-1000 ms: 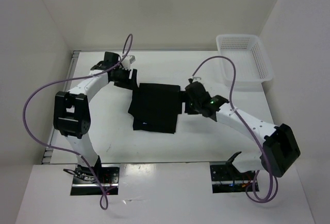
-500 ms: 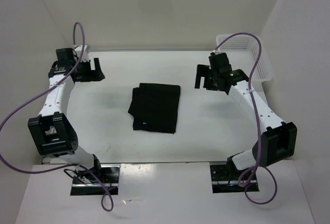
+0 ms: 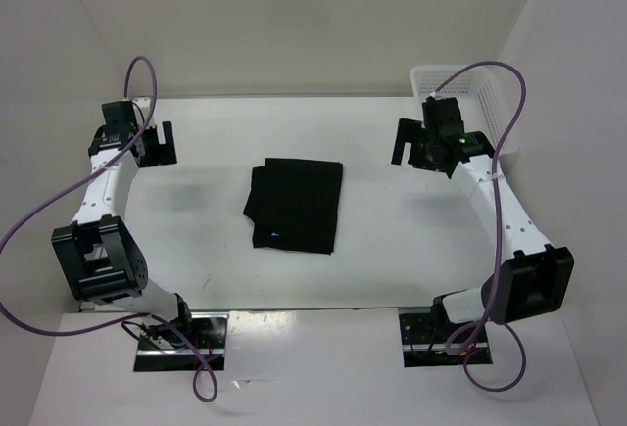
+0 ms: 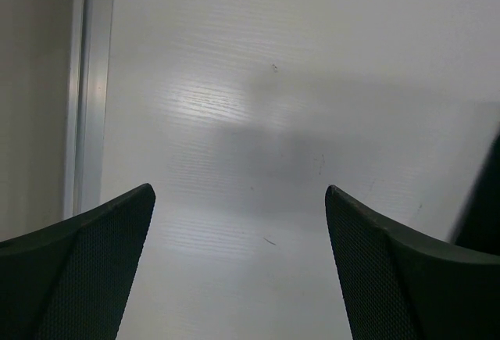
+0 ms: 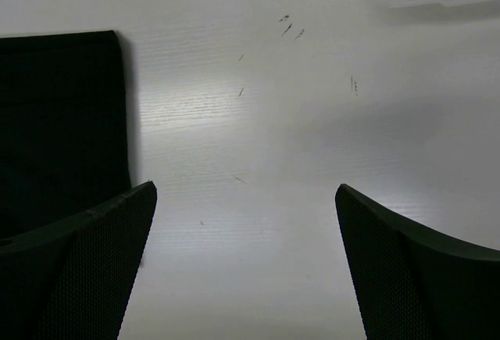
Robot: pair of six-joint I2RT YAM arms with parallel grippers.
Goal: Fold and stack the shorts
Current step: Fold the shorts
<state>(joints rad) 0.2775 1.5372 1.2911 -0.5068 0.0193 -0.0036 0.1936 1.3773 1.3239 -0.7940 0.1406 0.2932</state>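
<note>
Midway across white tabletop, found black soft-fabric shorts folded into a flat rectangle. Saw left gripper far left, jaws apart, empty; right gripper near white plastic mesh basket, jaws likewise apart, empty.

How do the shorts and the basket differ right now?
The shorts are black and soft; the basket is white, rigid mesh. The shorts lie flat and folded mid-table; the basket stands upright at the far right corner. Both rest on the table.
</note>
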